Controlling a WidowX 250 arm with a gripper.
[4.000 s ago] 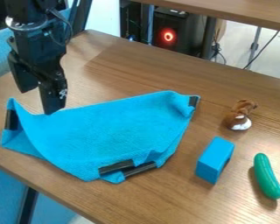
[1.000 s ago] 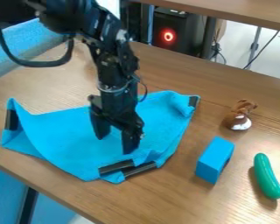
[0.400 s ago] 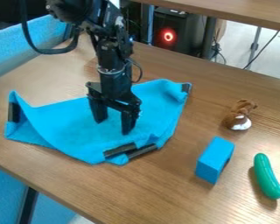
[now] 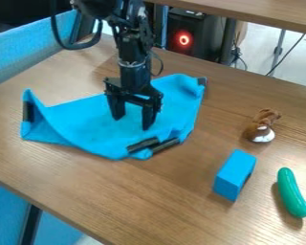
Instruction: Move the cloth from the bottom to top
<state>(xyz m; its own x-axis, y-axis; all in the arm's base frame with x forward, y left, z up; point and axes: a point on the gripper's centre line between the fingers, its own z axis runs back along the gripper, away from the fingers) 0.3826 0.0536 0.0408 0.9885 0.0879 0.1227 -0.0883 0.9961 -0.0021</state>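
The black gripper (image 4: 133,122) is pointing down over the blue cloth (image 4: 92,125). Its two fingers are standing wide apart, and their tips look like they are resting on the cloth. No fold is showing pinched between them. The cloth is lying mostly spread out on the left, far part of the brown table (image 4: 149,201). Black strips are sitting at its left and far right corners, and two more along its near edge. On the right, a brown and white toy (image 4: 263,126) is sitting farthest, a blue block (image 4: 233,175) is standing nearer, and a green cucumber (image 4: 291,192) is lying at the near right.
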